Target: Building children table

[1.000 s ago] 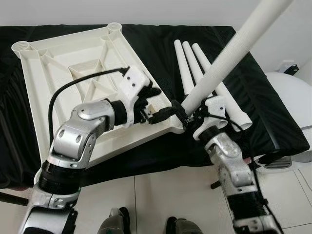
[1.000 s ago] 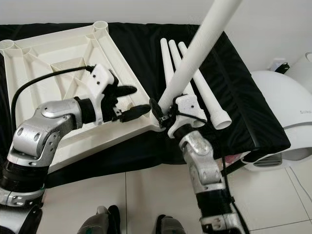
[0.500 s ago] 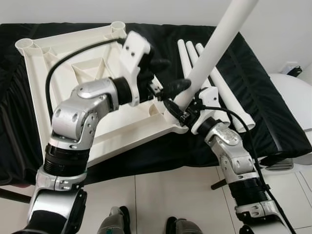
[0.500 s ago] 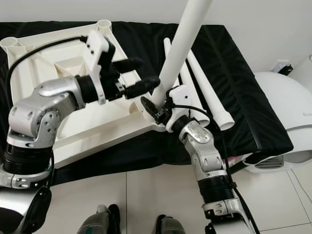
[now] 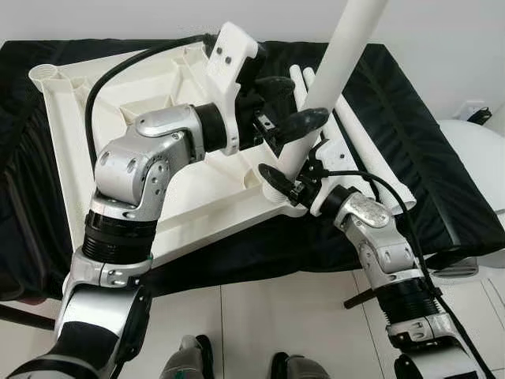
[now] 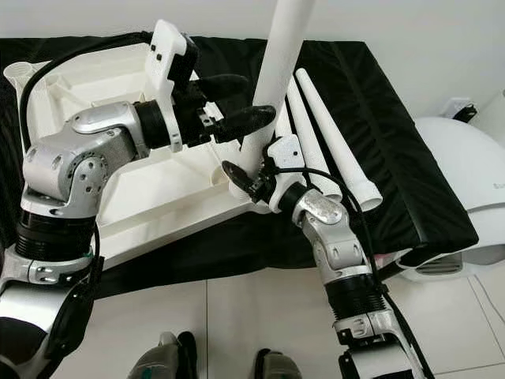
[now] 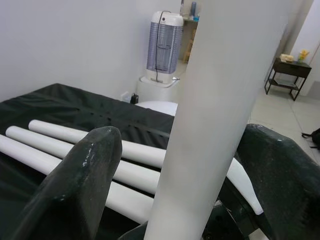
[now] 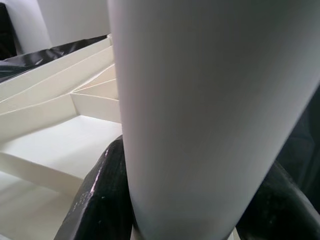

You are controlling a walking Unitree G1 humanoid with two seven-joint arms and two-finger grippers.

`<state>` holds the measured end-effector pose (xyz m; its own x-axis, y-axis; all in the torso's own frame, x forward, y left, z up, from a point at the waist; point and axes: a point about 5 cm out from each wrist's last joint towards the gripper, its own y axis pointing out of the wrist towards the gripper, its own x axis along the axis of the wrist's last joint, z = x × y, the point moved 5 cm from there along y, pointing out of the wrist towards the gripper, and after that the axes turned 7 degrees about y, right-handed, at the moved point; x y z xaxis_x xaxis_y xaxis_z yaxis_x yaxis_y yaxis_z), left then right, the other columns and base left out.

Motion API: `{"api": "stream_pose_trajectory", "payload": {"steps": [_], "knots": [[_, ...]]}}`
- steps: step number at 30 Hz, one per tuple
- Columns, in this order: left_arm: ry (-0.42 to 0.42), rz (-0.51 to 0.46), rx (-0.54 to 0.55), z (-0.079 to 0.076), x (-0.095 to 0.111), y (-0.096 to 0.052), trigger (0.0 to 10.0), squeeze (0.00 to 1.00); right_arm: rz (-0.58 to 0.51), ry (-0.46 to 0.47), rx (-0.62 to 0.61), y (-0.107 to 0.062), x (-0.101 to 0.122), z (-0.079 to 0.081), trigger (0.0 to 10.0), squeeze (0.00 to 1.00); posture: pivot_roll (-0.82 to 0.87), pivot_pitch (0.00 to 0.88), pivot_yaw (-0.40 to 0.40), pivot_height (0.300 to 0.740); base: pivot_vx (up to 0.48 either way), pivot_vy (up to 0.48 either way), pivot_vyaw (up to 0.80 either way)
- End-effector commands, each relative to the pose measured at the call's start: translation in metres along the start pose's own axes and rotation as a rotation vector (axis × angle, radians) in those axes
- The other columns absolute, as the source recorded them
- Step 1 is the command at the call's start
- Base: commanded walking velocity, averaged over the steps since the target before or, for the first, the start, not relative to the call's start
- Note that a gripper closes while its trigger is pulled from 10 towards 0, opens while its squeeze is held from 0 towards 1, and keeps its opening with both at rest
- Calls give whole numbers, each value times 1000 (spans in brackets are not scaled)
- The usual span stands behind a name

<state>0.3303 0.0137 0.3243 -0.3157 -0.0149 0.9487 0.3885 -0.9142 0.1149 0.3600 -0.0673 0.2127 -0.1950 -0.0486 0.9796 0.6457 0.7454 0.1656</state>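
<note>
no words, labels, brand marks or numbers can be read anywhere here. a few grey marks at the edge of the white appliance (image 6: 461, 166) are cut off and too blurred to make out.

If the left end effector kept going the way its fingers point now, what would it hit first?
The upright white table leg. It already stands between the left end effector's fingers. Beyond it lie three loose legs on the black cloth.

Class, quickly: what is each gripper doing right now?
Left gripper: open, fingers on either side of the upright table leg.
Right gripper: shut on the table leg near its lower end.
</note>
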Motion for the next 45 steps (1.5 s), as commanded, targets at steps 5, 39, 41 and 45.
{"api": "stream_pose_trajectory", "payload": {"steps": [5, 39, 41, 45], "knots": [[10, 22, -14, -3, 2, 8, 10000, 0, 62, -12, 33, 0, -12, 1, 10000, 0, 18, 179, -34, 740, 0, 0, 0], [19, 58, -43, -12, -9, 10, 10000, 0, 35, -2, 27, -5, -8, -6, 10000, 0, 7, 150, -39, 740, 0, 0, 0], [21, 60, -41, -11, -10, 10, 10000, 0, 0, 33, 34, -5, -1, -6, 10000, 0, 5, 148, -39, 740, 0, 0, 0], [20, 58, -36, -10, -9, 11, 10000, 0, -28, 57, 34, -7, 3, -9, 10000, 1000, 5, 148, -38, 740, 0, 0, 0]]}}
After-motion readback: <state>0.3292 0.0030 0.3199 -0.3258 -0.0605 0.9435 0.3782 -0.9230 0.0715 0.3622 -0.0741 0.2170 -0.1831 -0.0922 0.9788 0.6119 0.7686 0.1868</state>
